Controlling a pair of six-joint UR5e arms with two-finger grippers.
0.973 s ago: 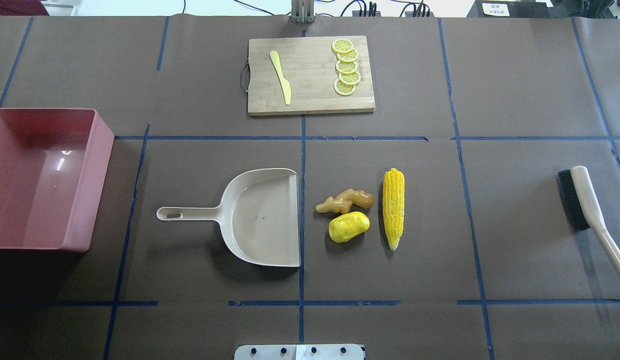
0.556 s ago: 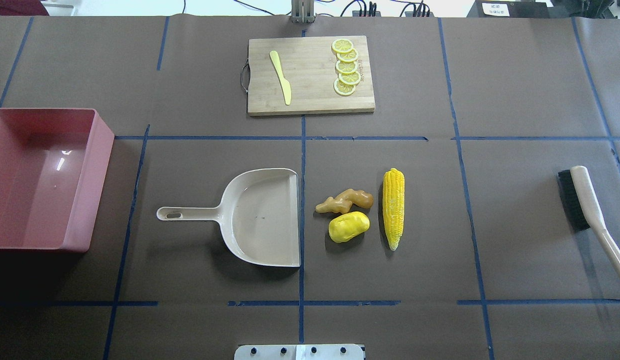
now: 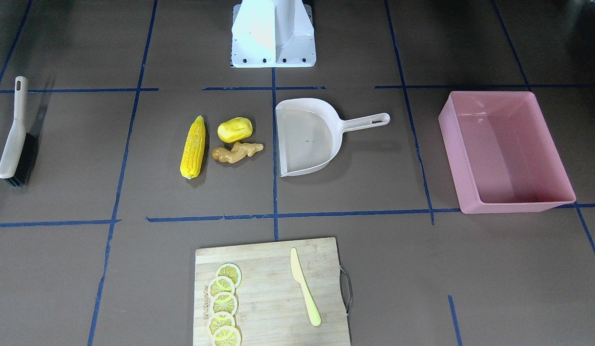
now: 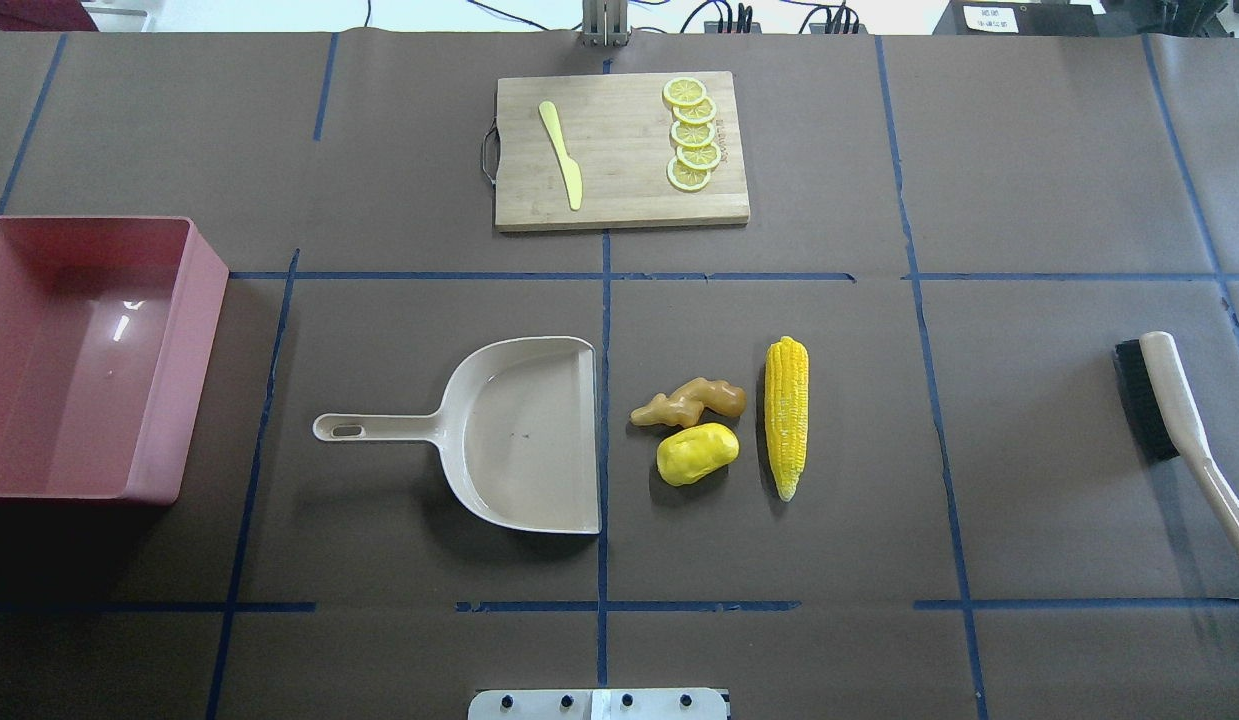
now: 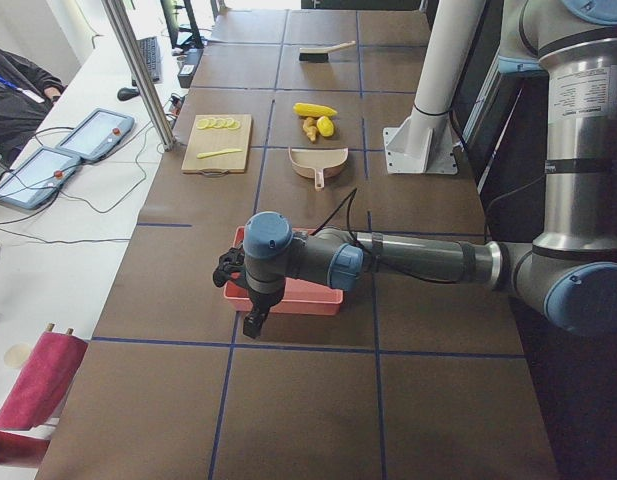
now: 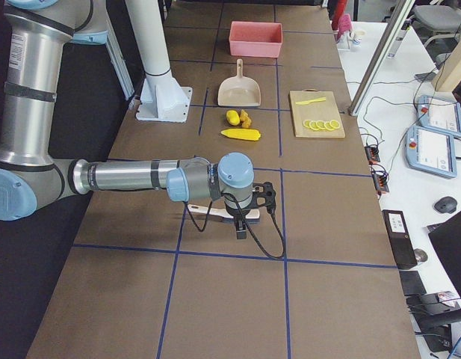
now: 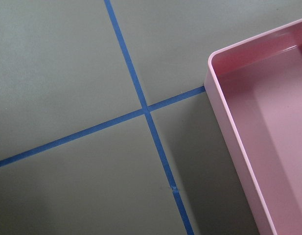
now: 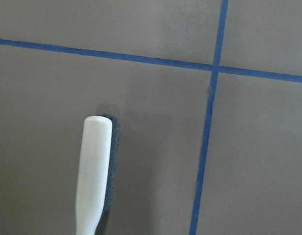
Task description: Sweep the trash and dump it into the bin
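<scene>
The left claw (image 5: pixel 251 325) is seen near the bin (image 7: pixel 268 112), the right claw (image 6: pixel 240 228) over the brush (image 8: pixel 92 166); whether either is open cannot be told.

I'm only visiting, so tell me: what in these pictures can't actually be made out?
Left pincer: shows only in the left side view, small and dark; open or shut, cannot tell.
Right pincer: only in the right side view, same trouble.
Brush: handle end cut off by the overhead view's right edge.
Bin: left side cut off by the overhead view's edge.
Cutting board: printed mark too small to read.
</scene>
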